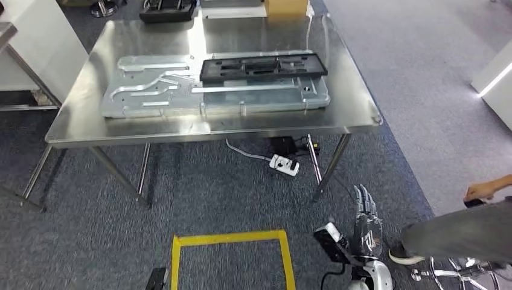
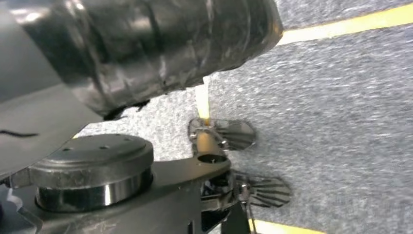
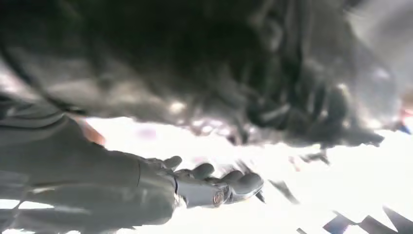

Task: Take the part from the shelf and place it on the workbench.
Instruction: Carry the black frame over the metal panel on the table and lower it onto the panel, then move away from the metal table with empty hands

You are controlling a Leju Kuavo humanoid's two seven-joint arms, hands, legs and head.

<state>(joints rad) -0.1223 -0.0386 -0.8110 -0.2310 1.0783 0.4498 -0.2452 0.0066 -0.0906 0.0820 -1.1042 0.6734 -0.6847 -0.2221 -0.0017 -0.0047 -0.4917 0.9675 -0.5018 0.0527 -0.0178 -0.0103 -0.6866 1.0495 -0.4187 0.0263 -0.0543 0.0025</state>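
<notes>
One flat black part (image 1: 263, 66), steel workbench (image 1: 72, 124)

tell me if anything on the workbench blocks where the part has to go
Partly. A silver plate covers the middle of the workbench, and a black tray lies on the plate's far right. Bare steel remains along the near edge and both sides. The right hand hangs low over the floor, holding nothing.

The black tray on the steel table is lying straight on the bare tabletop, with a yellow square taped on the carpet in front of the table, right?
Not quite. The head view shows the black tray resting on a large silver metal plate, not on the bare tabletop of the steel table. The rest holds: a yellow square is taped on the carpet in front of the table.
</notes>
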